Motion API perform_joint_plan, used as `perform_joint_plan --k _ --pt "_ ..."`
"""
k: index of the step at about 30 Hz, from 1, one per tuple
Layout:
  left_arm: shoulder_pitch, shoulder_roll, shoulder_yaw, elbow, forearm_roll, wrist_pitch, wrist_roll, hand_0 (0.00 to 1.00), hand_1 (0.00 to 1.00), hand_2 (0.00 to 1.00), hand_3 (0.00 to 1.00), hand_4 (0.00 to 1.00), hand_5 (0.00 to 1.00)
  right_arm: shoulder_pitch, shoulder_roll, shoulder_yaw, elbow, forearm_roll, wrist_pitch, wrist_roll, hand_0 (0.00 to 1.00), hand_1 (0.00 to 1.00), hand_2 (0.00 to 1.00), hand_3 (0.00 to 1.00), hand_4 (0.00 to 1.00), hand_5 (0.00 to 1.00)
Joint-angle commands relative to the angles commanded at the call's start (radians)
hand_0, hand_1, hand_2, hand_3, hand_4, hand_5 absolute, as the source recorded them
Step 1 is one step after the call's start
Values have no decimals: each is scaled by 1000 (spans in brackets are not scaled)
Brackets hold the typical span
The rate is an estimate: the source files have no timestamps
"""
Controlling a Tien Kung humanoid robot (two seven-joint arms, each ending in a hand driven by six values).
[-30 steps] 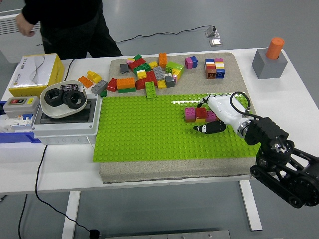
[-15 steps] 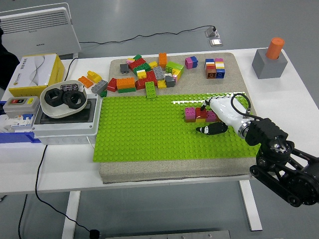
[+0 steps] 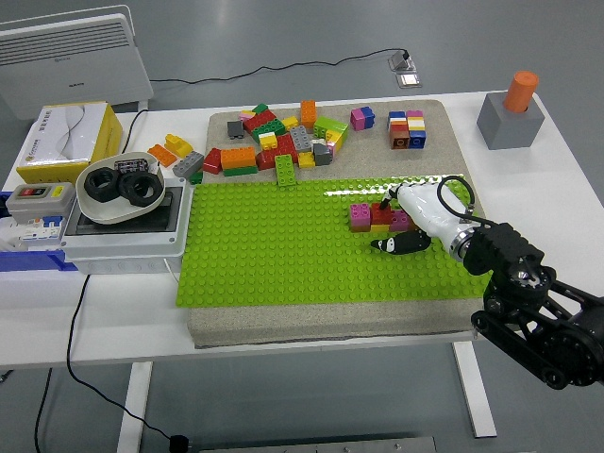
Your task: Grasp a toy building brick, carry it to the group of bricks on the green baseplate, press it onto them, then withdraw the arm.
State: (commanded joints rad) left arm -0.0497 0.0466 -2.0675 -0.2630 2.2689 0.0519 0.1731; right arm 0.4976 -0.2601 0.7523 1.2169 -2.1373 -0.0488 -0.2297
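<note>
Reaching in from the right, the right hand (image 3: 401,225) rests against the brick group (image 3: 376,216) on the green baseplate (image 3: 274,255); whether it grips a brick cannot be determined.

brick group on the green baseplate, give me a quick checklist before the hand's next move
1. Right hand at the brick group: ok, it sits against the group's right side.
2. Carried brick pressed fully down: cannot tell, the fingers cover that end of the group.
3. Group on the green baseplate: ok, it sits inside the plate's right half.
4. Withdrawal path toward the near right: ok, only bare baseplate shows there.
5. Loose brick pile clear of the arm: ok, it lies beyond the plate's far edge.
6. Left arm out of the way: ok, not in view.
</note>
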Motion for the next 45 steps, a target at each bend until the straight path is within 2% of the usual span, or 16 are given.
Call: perform_joint_plan --k 18,31,37,45 --pt "0 -1 -1 0 0 1 0 672 508 524 519 665 507 2 1 -9 -13 9 -3 3 789 793 826 651 883 489" --pt "1 1 -6 1 0 1 0 672 506 523 518 665 508 10 -7 13 36 78 -29 20 785 793 825 652 880 489" --pt "1 2 -7 1 0 2 0 672 504 524 518 664 509 21 10 -14 36 86 -31 21 783 793 825 653 879 488" --pt "0 4 -4 2 0 1 1 672 506 522 517 664 508 43 41 -32 -16 81 -33 24 782 793 825 653 878 487"
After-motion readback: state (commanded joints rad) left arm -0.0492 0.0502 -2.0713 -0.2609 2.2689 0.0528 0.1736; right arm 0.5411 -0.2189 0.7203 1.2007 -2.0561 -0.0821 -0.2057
